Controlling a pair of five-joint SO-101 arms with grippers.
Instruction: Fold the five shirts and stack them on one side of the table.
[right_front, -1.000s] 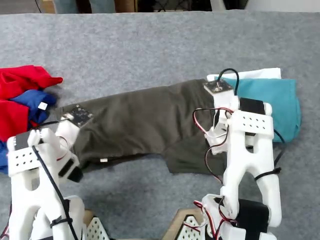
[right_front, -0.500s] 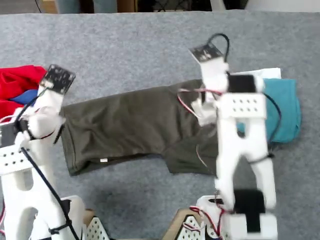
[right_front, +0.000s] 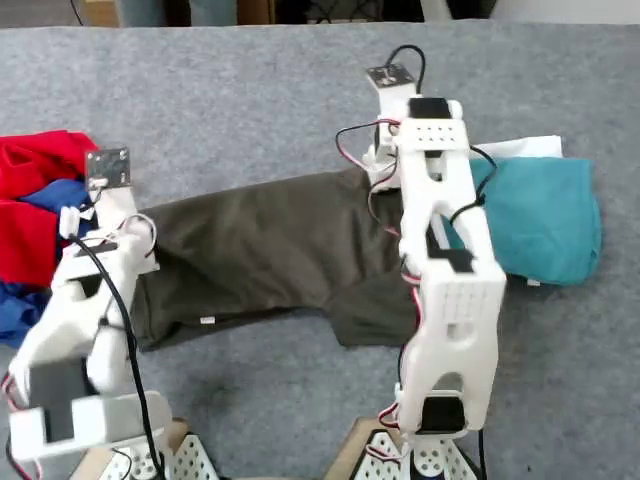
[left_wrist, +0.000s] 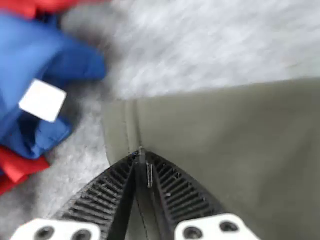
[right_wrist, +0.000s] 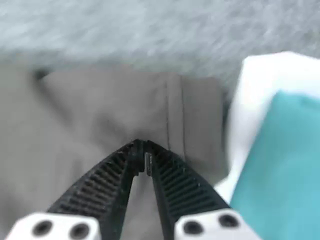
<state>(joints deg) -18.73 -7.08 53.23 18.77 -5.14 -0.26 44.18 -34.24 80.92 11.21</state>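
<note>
An olive shirt lies spread across the middle of the grey table. My left gripper is shut, its tips right over the hem at the shirt's far left corner. Over the far right end of the shirt my right gripper is shut too, tips close to that hem. A folded teal shirt rests on a white one at the right. Crumpled red and blue shirts lie at the left edge.
The blue shirt with a white tag lies just beside the olive hem, red cloth under it. The white shirt and teal shirt border the olive shirt's right end. Bare grey table stretches behind.
Both arms have swung from the shirt's near side up and away to its far corners. The olive shirt has kept its shape and place.
</note>
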